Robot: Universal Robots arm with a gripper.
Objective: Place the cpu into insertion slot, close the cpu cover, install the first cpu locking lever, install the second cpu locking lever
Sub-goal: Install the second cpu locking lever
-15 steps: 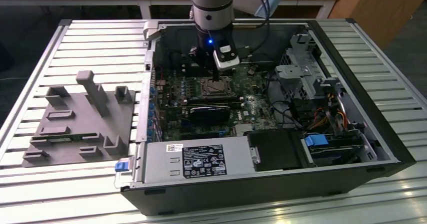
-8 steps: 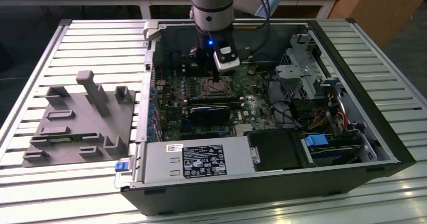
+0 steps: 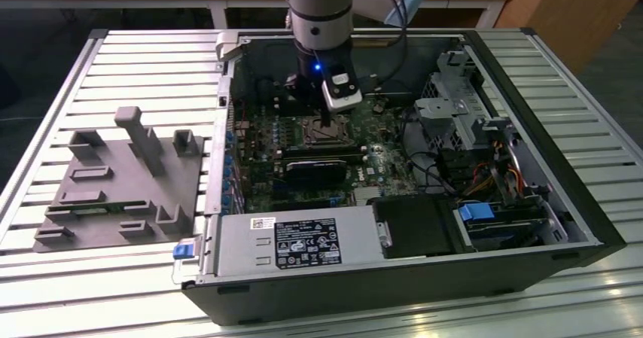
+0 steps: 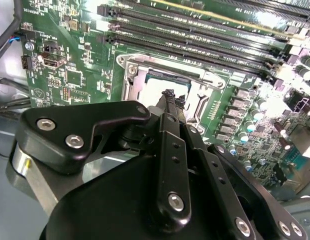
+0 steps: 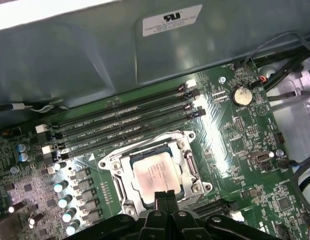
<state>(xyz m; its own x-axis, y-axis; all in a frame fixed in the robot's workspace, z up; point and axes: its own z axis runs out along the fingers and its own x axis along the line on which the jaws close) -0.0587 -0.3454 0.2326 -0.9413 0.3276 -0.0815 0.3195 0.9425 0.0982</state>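
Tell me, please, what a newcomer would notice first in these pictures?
First, the black gripper with its fingers pressed together, poised right over the small square silver-topped cpu seated in the metal-rimmed insertion slot on the green motherboard. In the exterior view, the open black computer case stands out, with a grey moulded fixture tray on the slatted table at the exterior view's left.

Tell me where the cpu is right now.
The cpu sits in the insertion slot on the motherboard, beside the long memory slots, with the gripper just above its edge in both wrist views.
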